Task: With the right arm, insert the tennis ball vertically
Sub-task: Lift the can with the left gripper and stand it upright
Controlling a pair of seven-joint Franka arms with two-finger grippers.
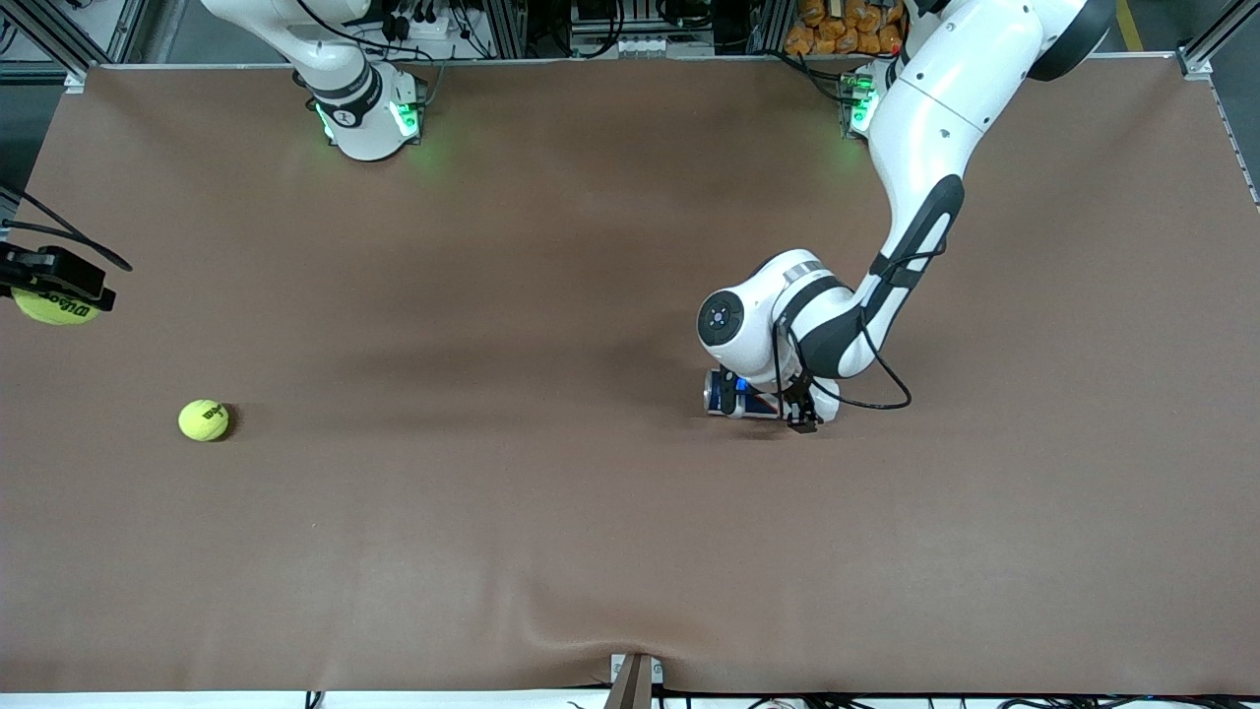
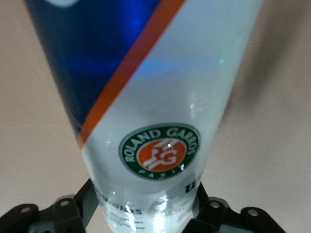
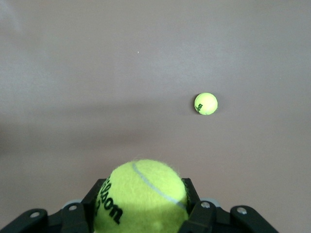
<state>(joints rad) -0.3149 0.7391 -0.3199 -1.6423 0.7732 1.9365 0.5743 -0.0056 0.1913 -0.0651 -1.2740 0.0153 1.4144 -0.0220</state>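
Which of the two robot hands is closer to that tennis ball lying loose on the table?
The right. The right gripper, holding another ball, is up over the right arm's end, where the loose ball lies. The left gripper is down at the ball can, toward the left arm's end.

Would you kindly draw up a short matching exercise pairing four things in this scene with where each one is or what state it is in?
Things:
1. tennis ball can
2. loose tennis ball
3. held tennis ball
4. table

Places or states:
A. lies free on the table, toward the right arm's end
B. clamped in the right gripper, up in the air
C. lying on its side, between the fingers of the left gripper
D. covered in brown

Pairs: 1-C, 2-A, 3-B, 4-D
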